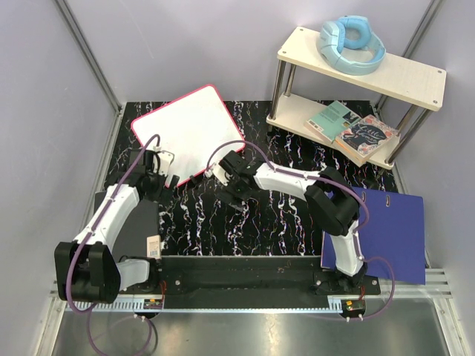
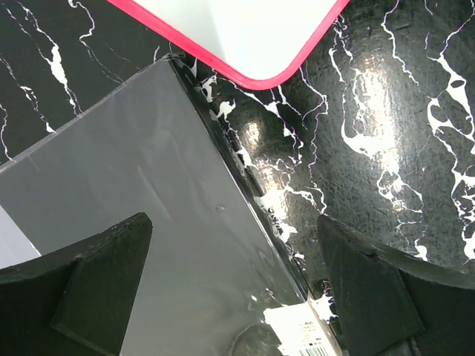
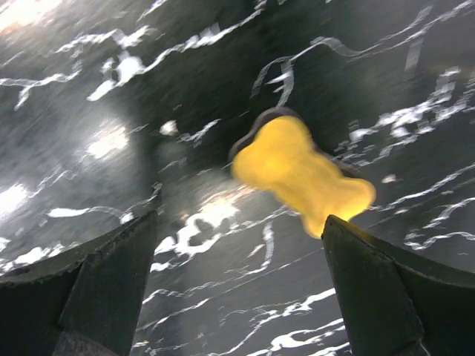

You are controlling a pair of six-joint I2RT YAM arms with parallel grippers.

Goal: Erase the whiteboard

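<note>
From above, the whiteboard [image 1: 189, 130] lies flat and skewed on the far left part of the table [image 1: 282, 215]. No marks can be made out on its white face. The left gripper [image 1: 165, 165] hovers at the whiteboard's near-left rim, and the right gripper [image 1: 223, 172] is just off its near corner. Both have their fingers spread and hold nothing. A blue folder [image 1: 390, 237] lies well to the right of the whiteboard.

In the left wrist view, a rounded red-rimmed corner of the whiteboard [image 2: 245, 30] shows at the top, blank where it is visible. A dark flat panel [image 2: 148, 222] lies just beside that corner. The left gripper [image 2: 234, 245] hangs wide apart over the panel's edge.

In the right wrist view, the whiteboard is out of sight. The right gripper [image 3: 239, 245] is spread over bare marble, with a blurred yellow bone-shaped thing [image 3: 300, 178] just ahead of its right finger [image 3: 371, 289]. This is probably the wiper.

My judgement is that no wiper is in hand, so picking it up and wiping the board both remain to be done, unless the board is already clean.
</note>
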